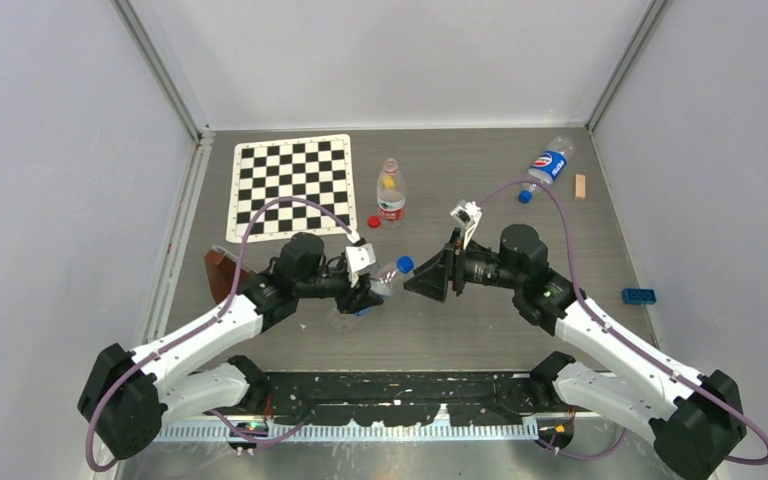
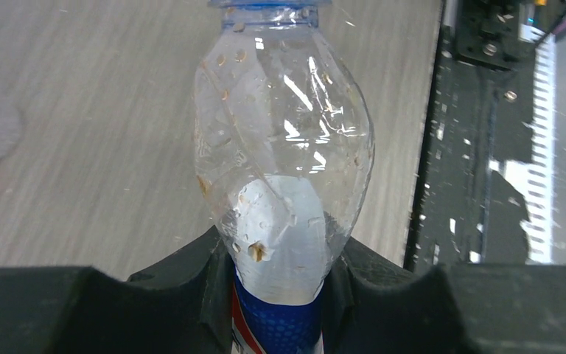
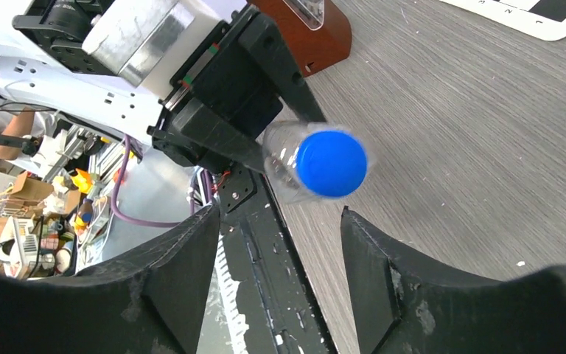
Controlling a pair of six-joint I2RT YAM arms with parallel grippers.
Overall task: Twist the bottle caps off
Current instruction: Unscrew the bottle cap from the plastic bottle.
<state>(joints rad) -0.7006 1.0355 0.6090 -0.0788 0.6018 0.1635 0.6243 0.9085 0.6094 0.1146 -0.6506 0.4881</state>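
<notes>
My left gripper (image 1: 372, 293) is shut on a clear bottle (image 2: 287, 147) with a blue label (image 2: 276, 324), holding it tilted above the table. A blue cap (image 3: 332, 162) sits on this bottle's mouth and faces my right gripper (image 3: 280, 217). That gripper is open, its fingers (image 3: 184, 258) apart just short of the cap, touching nothing. A red-labelled bottle (image 1: 391, 195) stands behind with a red cap (image 1: 373, 222) lying beside it. Another blue-labelled bottle (image 1: 550, 163) lies at the back right, a blue cap (image 1: 525, 196) on its mouth.
A chessboard mat (image 1: 290, 187) lies at the back left. A brown wooden object (image 1: 222, 270) sits by the left arm. A blue brick (image 1: 639, 295) lies at the right edge and a small wooden block (image 1: 580, 186) at the back right.
</notes>
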